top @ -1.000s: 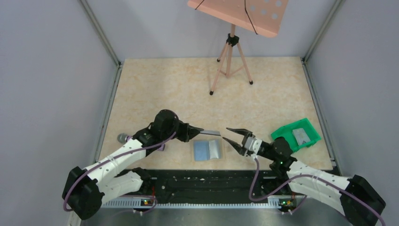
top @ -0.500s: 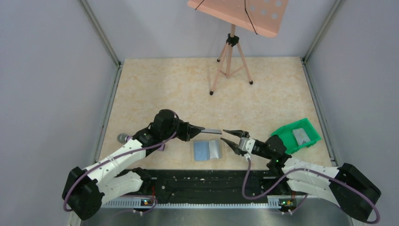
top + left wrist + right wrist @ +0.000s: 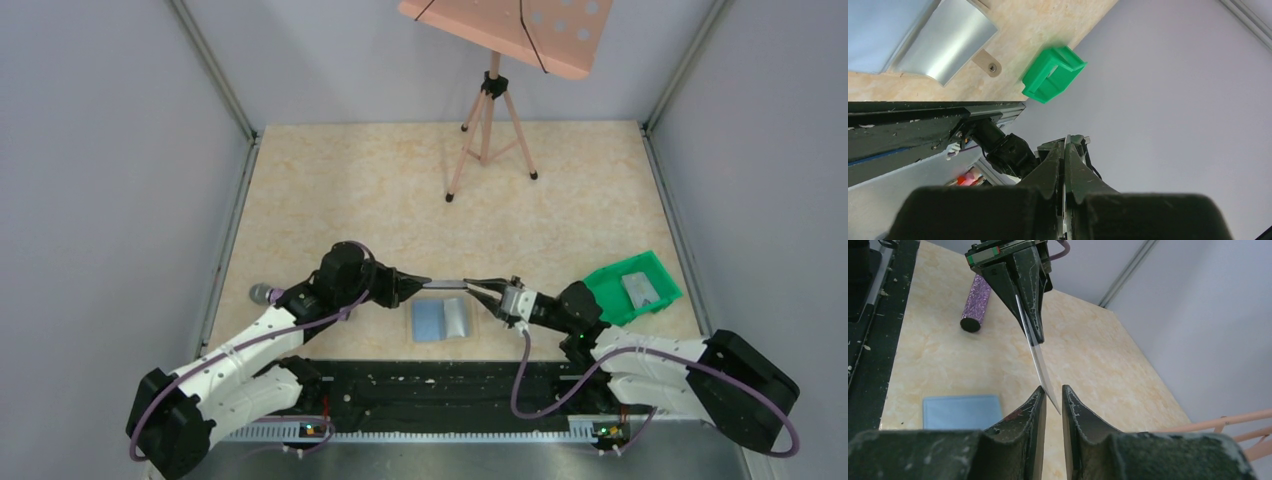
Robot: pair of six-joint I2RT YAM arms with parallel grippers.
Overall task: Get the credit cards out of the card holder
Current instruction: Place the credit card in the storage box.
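Credit cards are partly out of the card holder [image 3: 428, 322], which lies open on the counter [image 3: 380, 190] near the arms, its matte light-blue left panel flat. One thin silver card [image 3: 640, 289] already rests in the green plastic tray [image 3: 620, 266] at the right. A second card [image 3: 450, 284] hangs in the air above the holder, pinched by its left end in the left tool [image 3: 430, 283], whose black jaws are pressed together on it. The right tool [image 3: 475, 288] has its jaws narrowly spread around the card's free end, not visibly clamping it. The holder's right side is glossy and slightly bowed
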